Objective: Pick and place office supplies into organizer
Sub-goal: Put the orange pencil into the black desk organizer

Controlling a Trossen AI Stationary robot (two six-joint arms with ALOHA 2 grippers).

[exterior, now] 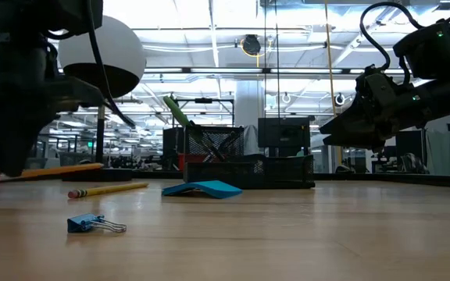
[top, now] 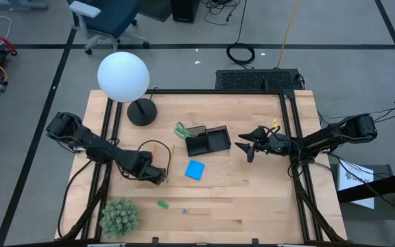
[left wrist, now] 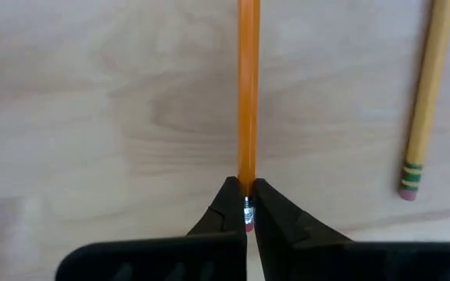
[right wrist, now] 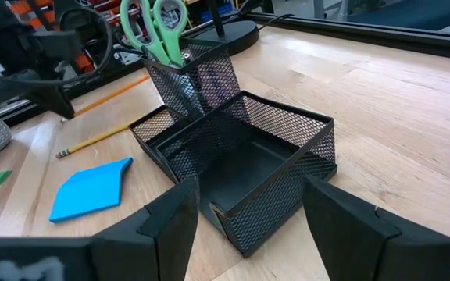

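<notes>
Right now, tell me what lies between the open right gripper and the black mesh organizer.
Only bare wooden table; the high view shows right gripper apart from organizer.

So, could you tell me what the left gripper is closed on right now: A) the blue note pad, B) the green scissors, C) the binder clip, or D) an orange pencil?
D: the left gripper has its fingers pinched on the eraser end of the orange pencil.

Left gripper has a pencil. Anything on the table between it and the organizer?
Yes, a second pencil. The left gripper is shut on the orange pencil; the second pencil lies alongside, the blue note pad sits below the organizer.
</notes>
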